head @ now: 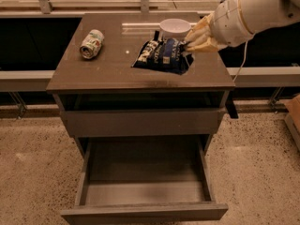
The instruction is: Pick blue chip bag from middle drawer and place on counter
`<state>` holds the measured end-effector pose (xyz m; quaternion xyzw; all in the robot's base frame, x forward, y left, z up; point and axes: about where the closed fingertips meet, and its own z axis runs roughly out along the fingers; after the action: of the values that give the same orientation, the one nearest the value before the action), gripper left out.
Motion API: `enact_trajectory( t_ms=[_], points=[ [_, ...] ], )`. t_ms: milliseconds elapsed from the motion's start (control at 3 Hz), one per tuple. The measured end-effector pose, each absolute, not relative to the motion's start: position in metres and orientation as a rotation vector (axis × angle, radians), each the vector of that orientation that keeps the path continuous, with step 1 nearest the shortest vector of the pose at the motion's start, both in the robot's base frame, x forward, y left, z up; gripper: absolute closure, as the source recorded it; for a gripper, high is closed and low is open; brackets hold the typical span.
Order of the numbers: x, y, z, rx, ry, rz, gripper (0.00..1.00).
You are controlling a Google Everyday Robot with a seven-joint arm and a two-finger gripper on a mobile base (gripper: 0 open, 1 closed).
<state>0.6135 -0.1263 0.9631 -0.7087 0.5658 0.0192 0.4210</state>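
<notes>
The blue chip bag (161, 56), dark blue foil with white lettering, hangs over the right middle of the counter (108, 71), well above its surface. My gripper (190, 43) reaches in from the upper right and is shut on the bag's right edge. The middle drawer (145, 193) stands pulled out below, and its pale floor is bare.
A green-white drink can (91, 44) lies on its side at the counter's left. A white bowl (174, 28) stands at the counter's back, just behind the bag and gripper. A closed drawer front (143, 122) sits above the open drawer. Speckled floor surrounds the cabinet.
</notes>
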Motion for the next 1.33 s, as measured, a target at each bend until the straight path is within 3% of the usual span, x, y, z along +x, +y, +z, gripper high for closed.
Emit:
enact_trajectory(
  t_ms=[333, 1000, 1333],
  points=[
    [0.658, -0.106, 0.959, -1.739, 1.441, 0.078, 1.00],
    [0.674, -0.093, 0.940, -1.728, 1.430, 0.129, 1.00],
    [0.695, -0.080, 0.930, -1.706, 1.419, 0.169, 0.83]
  ],
)
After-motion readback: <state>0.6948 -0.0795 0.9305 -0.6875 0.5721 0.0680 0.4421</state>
